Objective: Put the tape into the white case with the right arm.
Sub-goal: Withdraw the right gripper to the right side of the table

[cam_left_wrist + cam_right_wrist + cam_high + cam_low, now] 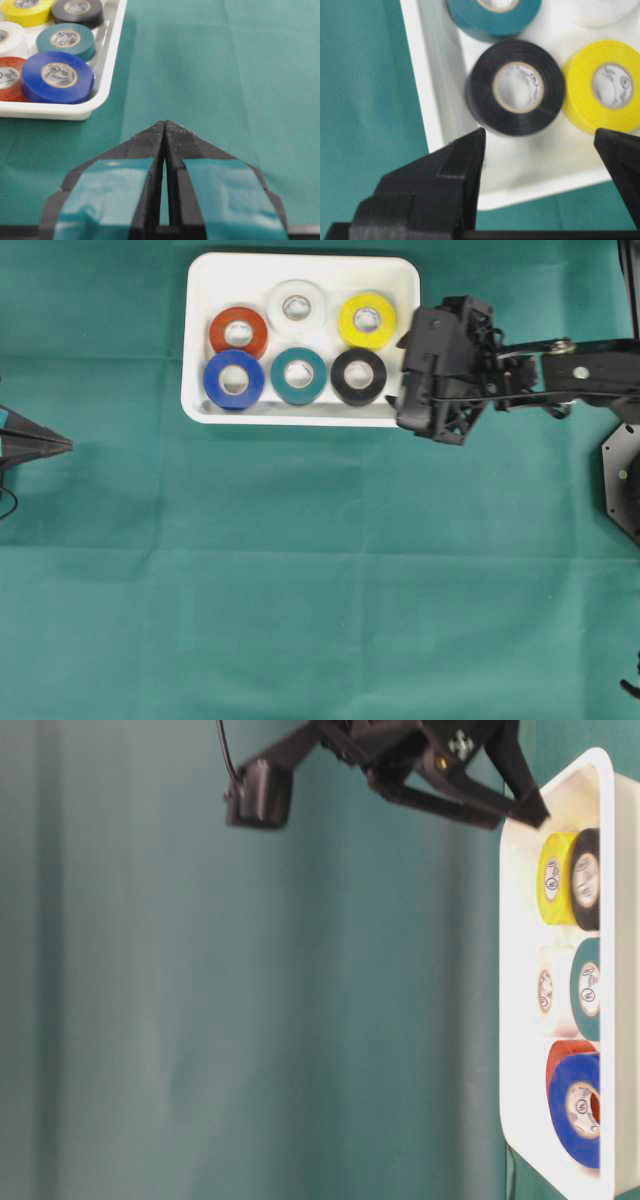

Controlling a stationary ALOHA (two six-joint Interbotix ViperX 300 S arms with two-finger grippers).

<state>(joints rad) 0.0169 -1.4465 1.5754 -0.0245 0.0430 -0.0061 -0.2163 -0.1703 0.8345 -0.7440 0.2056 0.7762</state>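
The white case [203, 300] lies at the back middle of the green cloth and holds several tape rolls. The black tape [482, 97] lies flat in the case's near right corner, beside a yellow roll [580, 100] and a teal roll [470, 17]. My right gripper [540, 145] hovers open over that corner, just short of the black tape, with nothing between its fingers. From overhead the right gripper [408, 375] sits at the case's right rim. My left gripper [165, 126] is shut and empty, low over the cloth at the far left [60, 445].
Red [238, 332], white [297, 307] and blue [234, 379] rolls fill the rest of the case. The case's raised rim [417, 75] runs under the right gripper's left finger. Green cloth stretches in front of the case. The right arm [580, 370] reaches in from the right edge.
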